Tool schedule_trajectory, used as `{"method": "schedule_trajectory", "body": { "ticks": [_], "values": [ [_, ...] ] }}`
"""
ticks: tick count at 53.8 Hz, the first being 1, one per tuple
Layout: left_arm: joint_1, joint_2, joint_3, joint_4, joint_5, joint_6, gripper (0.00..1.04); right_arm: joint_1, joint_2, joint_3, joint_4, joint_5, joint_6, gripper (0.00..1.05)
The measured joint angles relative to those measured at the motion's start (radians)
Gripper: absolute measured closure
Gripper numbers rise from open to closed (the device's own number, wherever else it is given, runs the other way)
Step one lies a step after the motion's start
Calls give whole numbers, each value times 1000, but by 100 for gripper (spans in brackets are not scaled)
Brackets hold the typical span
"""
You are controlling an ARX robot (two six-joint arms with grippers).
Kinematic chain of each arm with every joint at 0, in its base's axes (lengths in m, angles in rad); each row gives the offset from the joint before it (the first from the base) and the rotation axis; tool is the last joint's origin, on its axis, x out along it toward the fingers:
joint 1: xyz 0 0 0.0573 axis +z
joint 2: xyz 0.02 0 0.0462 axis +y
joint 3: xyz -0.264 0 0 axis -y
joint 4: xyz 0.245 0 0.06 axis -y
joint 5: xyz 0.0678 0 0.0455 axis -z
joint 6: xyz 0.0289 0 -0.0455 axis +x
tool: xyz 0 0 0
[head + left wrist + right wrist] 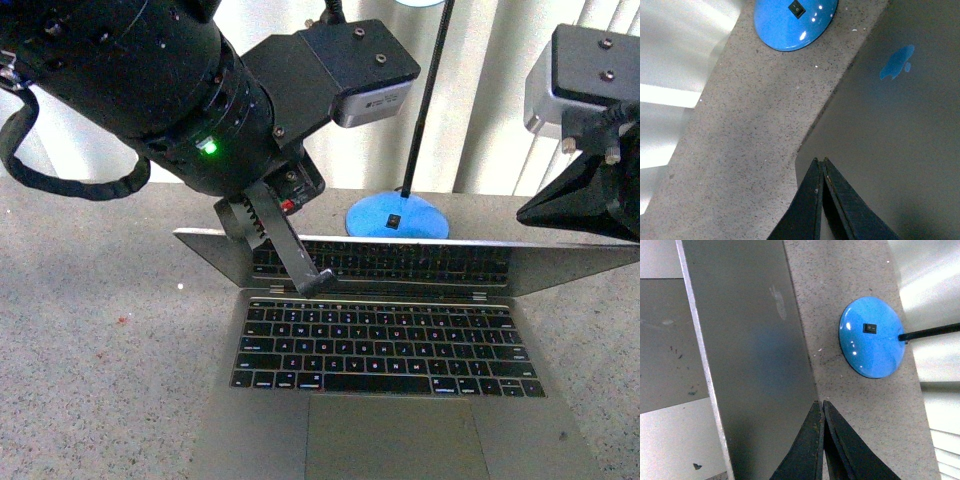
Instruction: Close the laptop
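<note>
The grey-silver laptop (390, 350) lies open on the speckled table, its black keys and trackpad facing me. Its lid (400, 262) leans low, and the glossy screen mirrors the keys. My left gripper (320, 283) is shut, its dark tip showing over the screen's left part. In the left wrist view the left gripper (820, 161) sits at a corner of the lid's back (890, 125), which bears the apple logo (896, 62). My right gripper (522, 214) is shut above the lid's right end. In the right wrist view the right gripper (820, 402) rests by the edge of the lid (750, 340).
A blue round lamp base (397, 216) with a black switch stands just behind the laptop, its thin black pole (425, 100) rising up. The lamp base (792, 22) is also near both grippers in the wrist views. Speckled tabletop (100, 350) spreads to the left. White blinds hang behind.
</note>
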Motion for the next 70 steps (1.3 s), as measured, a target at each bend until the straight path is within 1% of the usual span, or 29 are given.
{"method": "schedule_trajectory", "body": {
  "ticks": [24,70],
  "values": [
    [-15,-15,-80,40,19,-53,101,20,0,-24,3,0,-6,102],
    [-29,-11,-130,80,37,-87,101,50,8,-97,18,11,-14,102]
  ]
}}
